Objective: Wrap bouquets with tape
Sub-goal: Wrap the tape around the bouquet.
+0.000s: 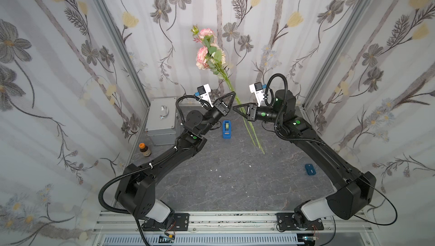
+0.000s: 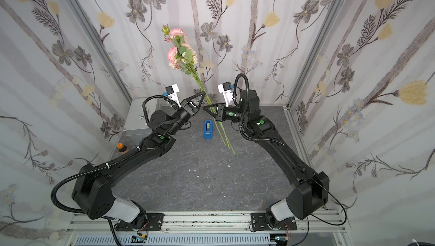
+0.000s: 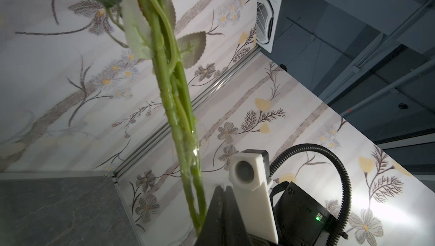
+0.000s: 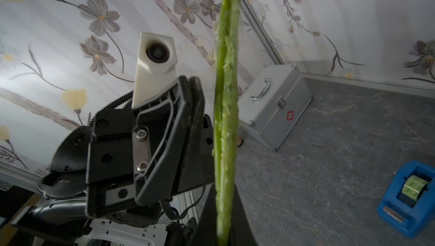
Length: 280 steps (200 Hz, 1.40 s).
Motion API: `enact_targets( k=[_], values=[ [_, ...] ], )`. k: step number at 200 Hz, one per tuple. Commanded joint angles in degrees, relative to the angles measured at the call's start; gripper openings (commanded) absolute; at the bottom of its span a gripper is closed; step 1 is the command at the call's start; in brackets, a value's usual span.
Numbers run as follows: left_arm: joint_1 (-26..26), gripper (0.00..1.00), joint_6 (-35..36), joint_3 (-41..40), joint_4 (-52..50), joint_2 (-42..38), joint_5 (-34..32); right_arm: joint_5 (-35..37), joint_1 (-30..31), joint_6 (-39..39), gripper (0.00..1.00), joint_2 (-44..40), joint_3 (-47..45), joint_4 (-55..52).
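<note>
Pink and peach artificial rose bouquet [image 1: 209, 54] with long thin green stems leans tilted over the grey stone-patterned table [image 1: 223, 186] in both top views. The right gripper [image 1: 234, 108] is clamped on the stems. The left gripper [image 1: 233, 94], jaws pressed together, sits just beside them. A bright blue plastic tape dispenser [image 1: 226, 128] stands on the table below.

The left wrist view shows the stems [image 3: 174, 106] passing beside the closed left gripper [image 3: 223, 193].

The right wrist view shows the stems [image 4: 226, 115] rising from the right gripper [image 4: 226, 193], with the tape dispenser [image 4: 409, 197] on the table.

pink rose bouquet [image 1: 210, 55] tilted aloft, blue tape dispenser [image 1: 227, 129] near its stems
</note>
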Motion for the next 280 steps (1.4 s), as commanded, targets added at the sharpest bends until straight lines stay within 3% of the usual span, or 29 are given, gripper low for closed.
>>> enact_targets(
  k=[1, 58, 100, 122, 148, 172, 194, 215, 262, 280],
  values=[
    [-0.17, 0.0, 2.43, 0.96, -4.35, -1.14, -2.42, 11.46, 1.69, -10.88, 0.0, 1.91, 1.95, -13.58],
    [-0.08, 0.0, 5.33, 4.71, -29.85, -2.58, -9.59, 19.71, 5.35, -18.22, 0.0, -0.29, -1.11, -10.79],
    [-0.07, 0.52, 4.62, 9.28, -33.84, -0.53, -7.05, 23.14, 5.58, -19.73, 0.0, 1.78, 0.51, -14.21],
    [0.23, 0.66, 7.26, 12.2, -39.38, -2.06, -7.33, 26.82, 5.07, -18.42, 0.0, 1.61, 0.09, -15.26],
    [1.0, 0.8, 7.37, 8.12, -43.3, -8.04, -12.5, 28.52, 3.85, -16.7, 0.0, 0.66, -1.07, -15.18],
    [1.42, 0.81, 5.42, 1.58, -44.09, -13.19, -16.36, 27.16, 3.33, -16.72, 0.0, -0.16, -1.53, -14.72],
    [1.64, 0.78, 1.39, -1.43, -43.52, -13.19, -13.06, 23.54, 3.4, -16.99, 0.0, -1.24, -2.15, -12.56],
    [1.43, 0.77, -1.26, 0.06, -41.75, -9.84, -8.92, 24.11, 4.35, -17.79, 0.0, -2.15, -2.59, -11.4],
    [0.64, 0.8, -3.79, 3.11, -35.67, -5.58, -12.36, 29.14, 5.85, -20.47, 0.0, -1.92, -3.72, -11.6],
    [-0.18, 0.77, -4.93, 5.0, -34.06, -3.14, -11.32, 30.56, 6.39, -21.4, 0.0, -1.74, -3.53, -11.66]
  ],
)
